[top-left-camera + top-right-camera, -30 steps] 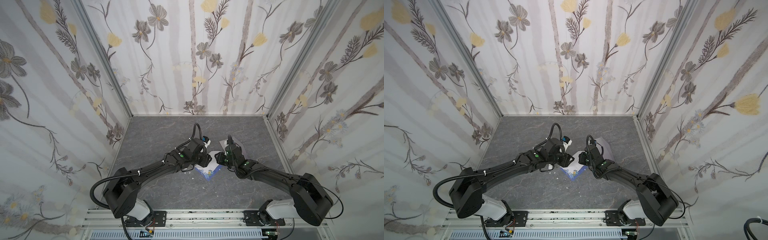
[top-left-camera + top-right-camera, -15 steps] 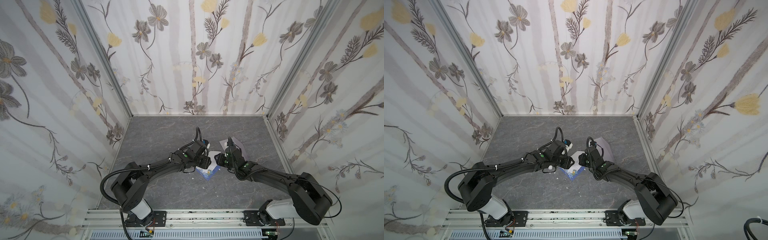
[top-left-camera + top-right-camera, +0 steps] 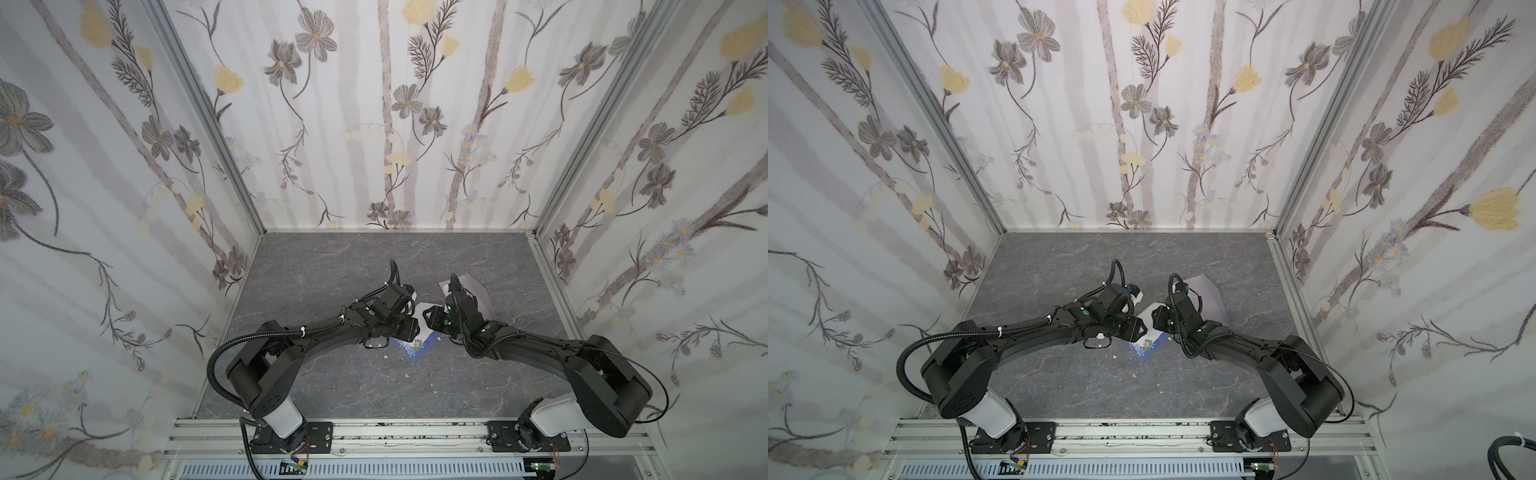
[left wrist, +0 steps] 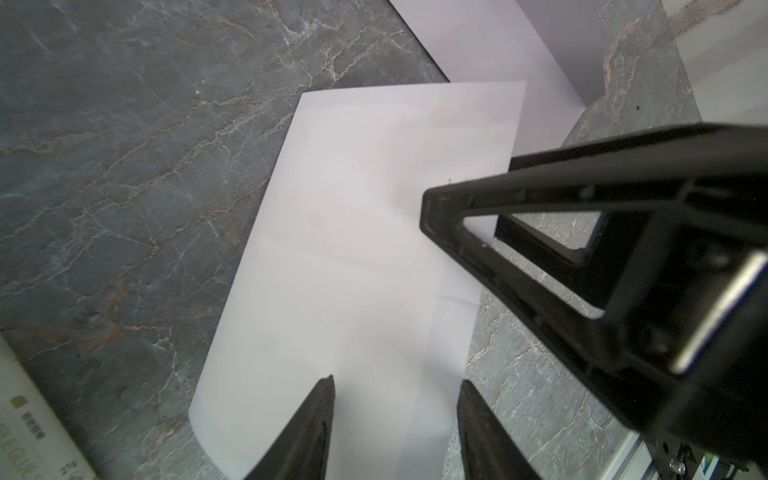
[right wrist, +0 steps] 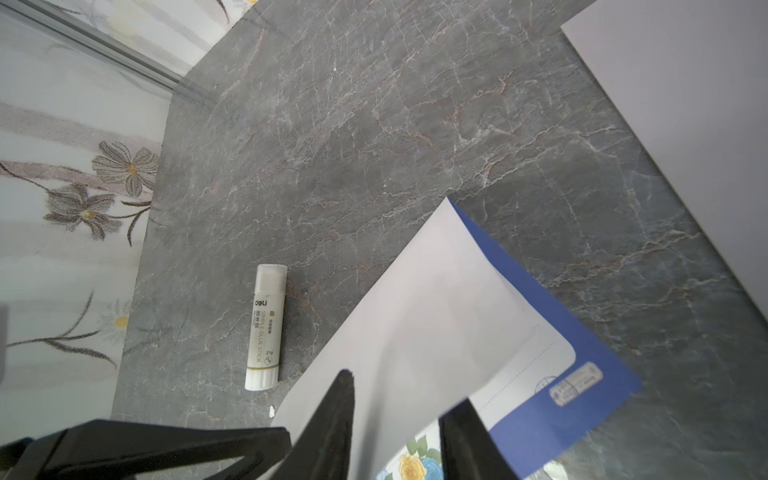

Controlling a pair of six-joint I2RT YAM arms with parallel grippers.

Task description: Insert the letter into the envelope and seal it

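Observation:
The letter (image 5: 436,324) lies mid-table, folded over on itself, with its white back up and its blue border and a flower print showing. In both top views its blue flowered corner (image 3: 417,348) (image 3: 1144,347) and part of its white back peek out between the arms. My left gripper (image 4: 397,399) (image 3: 415,328) is open, its fingers straddling the curled sheet (image 4: 353,249). My right gripper (image 5: 401,411) (image 3: 430,322) faces it, open, with the lifted fold between its jaws. The grey-lavender envelope (image 3: 482,297) (image 3: 1210,295) (image 5: 685,104) lies flat behind the right arm.
A white glue stick (image 5: 266,328) (image 4: 25,436) lies on the grey marble table (image 3: 332,266) beside the letter, on the left arm's side. The two grippers nearly touch. Flowered walls enclose the table on three sides.
My right gripper's jaws have widened around the fold. The left arm's elbow has drawn in toward its base while its gripper stayed at the letter.

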